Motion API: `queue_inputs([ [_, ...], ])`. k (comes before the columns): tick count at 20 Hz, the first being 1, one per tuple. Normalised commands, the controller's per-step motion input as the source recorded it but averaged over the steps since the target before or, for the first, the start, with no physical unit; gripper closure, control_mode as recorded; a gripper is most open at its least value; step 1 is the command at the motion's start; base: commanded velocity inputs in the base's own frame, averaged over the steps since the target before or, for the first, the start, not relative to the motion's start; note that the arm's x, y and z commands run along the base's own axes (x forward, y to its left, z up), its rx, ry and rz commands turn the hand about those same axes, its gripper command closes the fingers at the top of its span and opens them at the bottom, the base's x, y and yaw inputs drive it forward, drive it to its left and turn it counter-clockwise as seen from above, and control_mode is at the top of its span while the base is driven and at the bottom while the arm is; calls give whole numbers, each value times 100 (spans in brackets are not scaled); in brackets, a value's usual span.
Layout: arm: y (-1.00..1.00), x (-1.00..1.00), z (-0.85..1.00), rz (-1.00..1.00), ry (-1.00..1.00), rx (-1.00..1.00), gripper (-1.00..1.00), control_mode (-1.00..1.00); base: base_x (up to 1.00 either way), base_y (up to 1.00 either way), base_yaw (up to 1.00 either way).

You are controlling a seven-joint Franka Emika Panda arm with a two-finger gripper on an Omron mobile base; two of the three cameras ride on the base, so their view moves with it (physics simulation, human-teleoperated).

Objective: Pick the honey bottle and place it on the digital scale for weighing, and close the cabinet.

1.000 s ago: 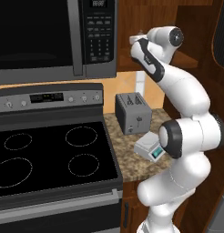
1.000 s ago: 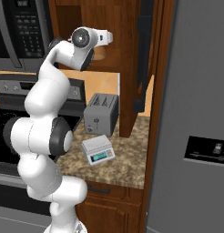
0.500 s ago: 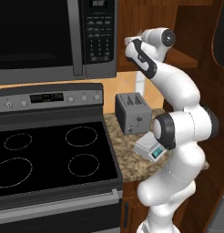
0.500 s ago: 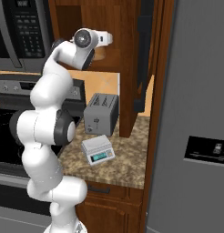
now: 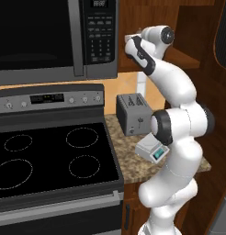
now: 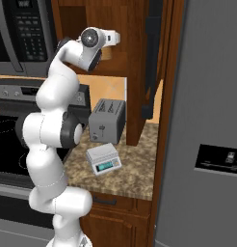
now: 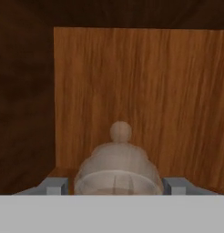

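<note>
— Moved? The arm has reached further into the dark brown wooden cabinet [image 6: 135, 72].

— The ridged amber honey bottle [image 7: 117, 168] stands upright on its shelf, between the gripper's [image 7: 116, 186] parted fingers — unclamped.

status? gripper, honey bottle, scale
Gripper up inside cabinet, fingers either side of honey bottle; grip unconfirmed. Scale bare on counter, by toaster. Cabinet door open.

I see a ridged amber-tan honey bottle with a pale cap [image 7: 117, 164] against warm brown wood grain of the dark brown cabinet [image 7: 145, 91], a light-grey scale with a teal display [image 6: 103, 158], and a dark grey toaster [image 6: 107, 121].
</note>
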Motion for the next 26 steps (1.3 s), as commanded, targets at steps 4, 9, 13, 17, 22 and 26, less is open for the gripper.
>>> queue_inputs([
  [4,-1,-1,-9,0,-1,0,100,-100,0,0,0],
  [9,-4,-49,0,0,-16,2,100,-100,0,0,0],
  [13,-1,-75,0,0,-21,4,100,-100,0,0,0],
  [17,0,-100,0,0,-22,3,100,-100,0,0,0],
  [22,-4,-100,3,0,-11,5,100,-100,0,0,0],
  [26,-6,-100,24,0,-1,0,100,-100,0,0,0],
])
